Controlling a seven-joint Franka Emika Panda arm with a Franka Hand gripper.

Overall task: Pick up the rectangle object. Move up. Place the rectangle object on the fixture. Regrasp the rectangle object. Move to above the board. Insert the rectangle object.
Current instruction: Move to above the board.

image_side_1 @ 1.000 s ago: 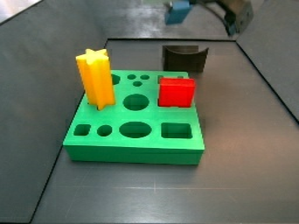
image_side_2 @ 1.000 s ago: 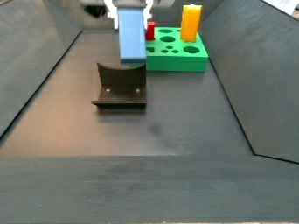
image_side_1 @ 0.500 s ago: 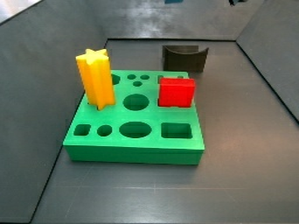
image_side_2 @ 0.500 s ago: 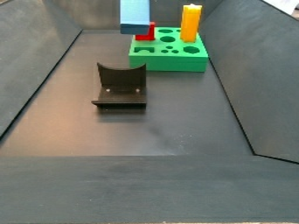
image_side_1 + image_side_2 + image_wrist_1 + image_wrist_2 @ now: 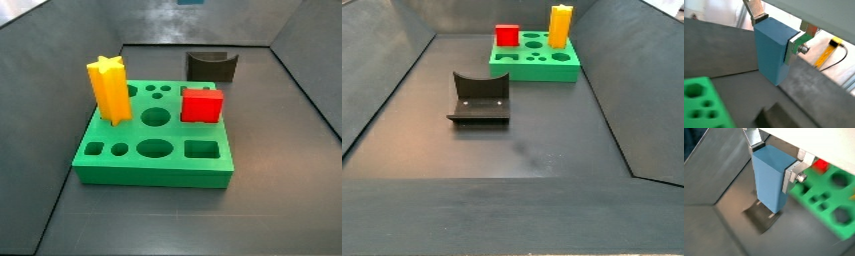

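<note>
In both wrist views my gripper [image 5: 775, 32] [image 5: 774, 160] is shut on the slate-blue rectangle object [image 5: 773, 55] [image 5: 769, 180]. The block hangs upright between the silver fingers, high above the floor. The dark fixture shows below the block in a wrist view [image 5: 759, 219] and stands empty in both side views [image 5: 211, 66] [image 5: 478, 97]. The green board [image 5: 154, 152] [image 5: 537, 66] lies beyond it. The gripper is above the top edge of both side views; only a sliver of blue [image 5: 191, 2] shows in a side view.
A red cube [image 5: 201, 104] [image 5: 506, 35] and a yellow star post [image 5: 110, 90] [image 5: 560, 25] stand in the board. Several round and square holes in the board are open. Sloped dark walls enclose the floor.
The gripper has risen with the blue block, from just above the fixture up out of the top of both side views. The fixture, board, cube and star post have not moved.
</note>
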